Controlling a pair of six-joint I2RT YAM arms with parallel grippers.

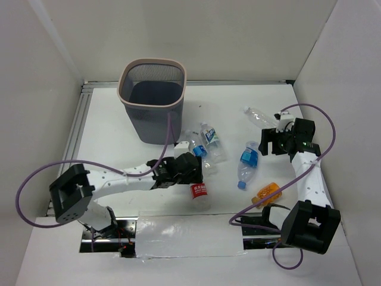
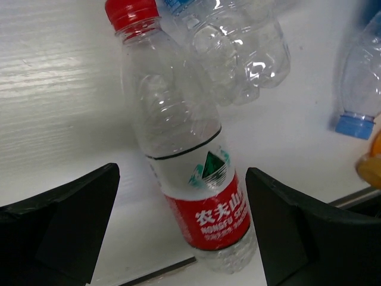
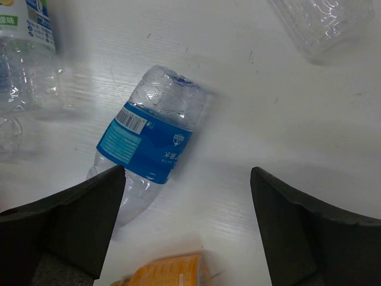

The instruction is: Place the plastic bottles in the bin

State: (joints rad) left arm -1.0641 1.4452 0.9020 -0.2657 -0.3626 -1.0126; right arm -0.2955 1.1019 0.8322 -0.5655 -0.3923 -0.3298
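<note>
One red-label bottle lying between wide-open, empty jaws of left claw; long axis apparently lengthwise, cap pointing away.

Five clear bottles, one orange bottle and one mesh bin are counted on the surface.

**Left arm**: base at the near left; white forearm stretched low to the right, toward the middle of the table; cable looped behind.
**Left fingers**: two dark pads, spread wide, tips pointing down and forward.
**Right arm**: base at the near right; links reach away along the right side, wrist turned leftward.
**Right fingers**: two dark pads, set wide apart, angled down at the table.
</note>
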